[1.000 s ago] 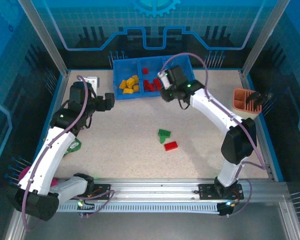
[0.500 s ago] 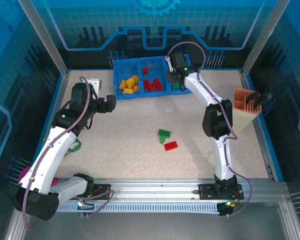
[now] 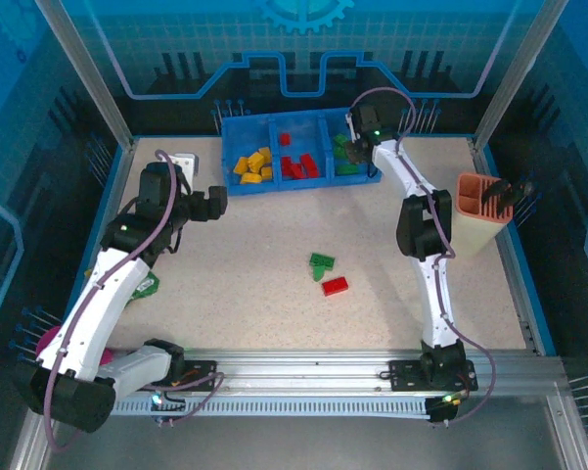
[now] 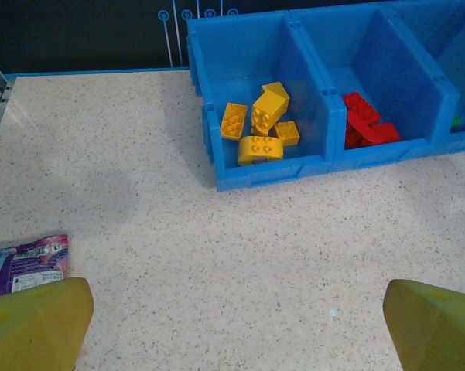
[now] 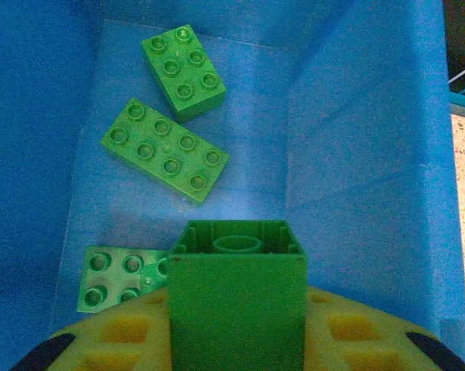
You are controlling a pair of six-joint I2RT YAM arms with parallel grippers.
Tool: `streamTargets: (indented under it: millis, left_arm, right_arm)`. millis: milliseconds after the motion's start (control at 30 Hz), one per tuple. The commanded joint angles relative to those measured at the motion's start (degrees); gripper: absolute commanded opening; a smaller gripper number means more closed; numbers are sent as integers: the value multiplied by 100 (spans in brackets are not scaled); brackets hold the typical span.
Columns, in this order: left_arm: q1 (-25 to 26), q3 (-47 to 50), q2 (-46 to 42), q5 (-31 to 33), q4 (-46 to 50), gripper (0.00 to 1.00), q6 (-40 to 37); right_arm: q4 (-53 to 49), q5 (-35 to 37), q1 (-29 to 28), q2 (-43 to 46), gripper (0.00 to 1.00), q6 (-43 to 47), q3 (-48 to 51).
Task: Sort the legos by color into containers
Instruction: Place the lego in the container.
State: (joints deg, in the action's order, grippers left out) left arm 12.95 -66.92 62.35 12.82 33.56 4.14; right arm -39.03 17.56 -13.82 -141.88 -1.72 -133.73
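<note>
Legos [image 3: 295,166] lie mostly in the blue tray [image 4: 271,171] at the far edge of the desk [image 3: 245,255], grouped by colour across its three compartments.

At the left of the left wrist view, a purple packet [image 4: 27,263] lies flat on the desk. The left fingers [image 4: 31,325] are spread wide, one at each lower corner of that view, with nothing between them. They hang over bare desk, nearer than the tray and to its left.

The tray's left compartment holds several yellow legos [image 4: 260,124] in a loose heap toward its near wall. The middle compartment holds red legos [image 4: 367,127].

Around the middle of the desk, well apart from the tray, a loose green lego [image 3: 322,262] and a loose red lego [image 3: 335,286] lie just beside each other, the green one farther and slightly left.

The right compartment holds green legos [image 5: 165,151]. Two lie studs-up on its floor, and a third is partly hidden. The right fingers [image 5: 124,340] pinch a square green lego [image 5: 236,301] over this compartment, its hollow underside turned toward the wrist camera.

At the desk's right edge, well apart from the tray, stands an orange-pink slotted holder [image 3: 479,201].
</note>
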Motion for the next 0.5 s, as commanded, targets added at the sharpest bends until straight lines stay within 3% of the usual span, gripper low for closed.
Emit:
streamTargets:
  millis: [0, 167, 333, 467]
  left_arm:
    - [-12, 12, -42, 24, -100, 97, 73]
    - [-12, 21, -82, -11, -114, 97, 126]
    - [-12, 12, -82, -47, -113, 97, 161]
    - [-12, 60, -121, -161, -186, 97, 189]
  right_arm:
    - [-114, -54, -6, -188, 34, -95, -69]
    - [-18, 27, -6, -129, 35, -17, 186]
    - [25, 5, -2, 20, 44, 18, 379]
    - [185, -207, -20, 364, 45, -66, 789]
